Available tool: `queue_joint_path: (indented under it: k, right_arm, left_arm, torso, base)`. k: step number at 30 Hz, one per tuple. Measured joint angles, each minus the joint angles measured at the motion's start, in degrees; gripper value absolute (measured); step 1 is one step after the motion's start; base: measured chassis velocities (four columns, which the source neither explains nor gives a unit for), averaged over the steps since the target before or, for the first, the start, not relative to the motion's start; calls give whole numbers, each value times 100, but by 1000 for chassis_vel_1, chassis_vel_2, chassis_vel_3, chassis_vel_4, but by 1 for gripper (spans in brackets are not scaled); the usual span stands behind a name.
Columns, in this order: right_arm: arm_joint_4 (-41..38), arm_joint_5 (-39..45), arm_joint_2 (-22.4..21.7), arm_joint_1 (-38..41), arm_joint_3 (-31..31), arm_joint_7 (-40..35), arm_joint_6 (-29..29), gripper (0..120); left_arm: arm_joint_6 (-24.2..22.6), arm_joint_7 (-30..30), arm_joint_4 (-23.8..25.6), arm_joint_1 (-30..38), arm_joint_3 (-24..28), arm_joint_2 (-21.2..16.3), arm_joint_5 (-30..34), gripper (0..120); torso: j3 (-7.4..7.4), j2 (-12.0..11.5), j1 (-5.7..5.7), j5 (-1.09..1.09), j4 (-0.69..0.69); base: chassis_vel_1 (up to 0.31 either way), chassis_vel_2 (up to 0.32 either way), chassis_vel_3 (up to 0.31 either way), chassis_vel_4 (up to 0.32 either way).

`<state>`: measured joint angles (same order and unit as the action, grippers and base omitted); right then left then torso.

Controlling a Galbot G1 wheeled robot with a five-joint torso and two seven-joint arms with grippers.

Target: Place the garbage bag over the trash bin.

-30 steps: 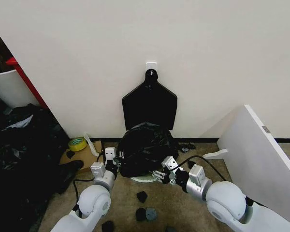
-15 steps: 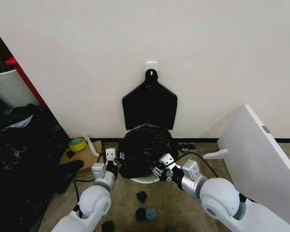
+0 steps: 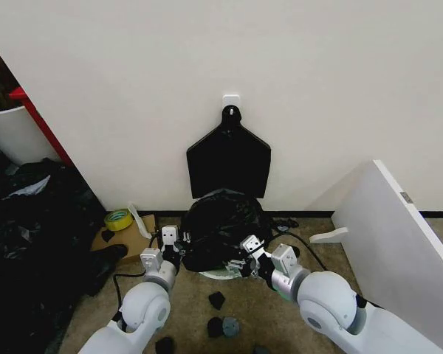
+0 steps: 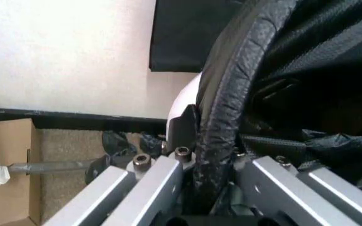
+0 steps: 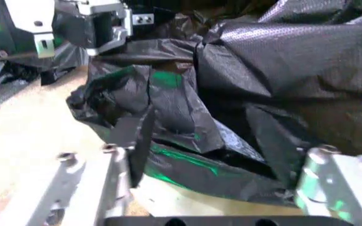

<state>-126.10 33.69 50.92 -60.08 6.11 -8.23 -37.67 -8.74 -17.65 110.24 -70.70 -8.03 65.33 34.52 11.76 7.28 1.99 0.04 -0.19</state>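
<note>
The crinkly black garbage bag (image 3: 220, 227) lies bunched over the top of the white trash bin (image 3: 220, 273), whose rim peeks out below it. My left gripper (image 3: 175, 248) is at the bag's left side, shut on its rolled edge (image 4: 222, 108), with the bin's white wall (image 4: 185, 96) just behind. My right gripper (image 3: 241, 262) is at the bag's lower right side. Its fingers (image 5: 126, 141) stand half open around folds of the bag (image 5: 231, 94), above the bin's rim (image 5: 181, 200). The right wrist view also shows the left gripper (image 5: 109, 26) farther off.
A flat black bundle of bags (image 3: 229, 158) hangs on a wall hook right behind the bin. A white board (image 3: 395, 228) leans at the right. Black scraps (image 3: 223, 324) lie on the floor in front. Left: yellow tape roll (image 3: 118, 219), dark bags (image 3: 29, 221).
My right arm has swung left and in, bringing its gripper up against the bag's lower right side. The left gripper has held still on the bag's edge.
</note>
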Motion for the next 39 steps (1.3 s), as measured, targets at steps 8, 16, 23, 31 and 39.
queue_joint_path:
  k: [8,16,23,31,39]
  right_arm:
    - [40,20,45,-2,9,-123,-41,22]
    - [148,-246,-138,-112,-83,216,378,0]
    - [544,-485,-429,-326,-215,1375,2208,0]
    - [1299,-665,-522,-448,-384,3530,4432,0]
    - [2068,-1282,-452,-329,-612,4756,5292,0]
  left_arm:
    - [5,-2,-13,25,13,19,-6,0]
    - [6,-11,-32,82,-10,37,30,0]
    - [2,-31,-10,141,-91,33,113,0]
    - [-172,-154,150,195,-231,18,448,0]
    - [-444,-221,406,106,-311,-61,651,0]
  torso:
    - [0,0,0,0,0]
    - [0,0,0,0,0]
    - [0,0,0,0,0]
    - [0,0,0,1,0]
    - [0,0,0,0,0]
  base:
    - [0,0,0,0]
    - [0,0,0,0]
    - [0,0,0,0]
    - [0,0,0,0]
    - [0,0,0,0]
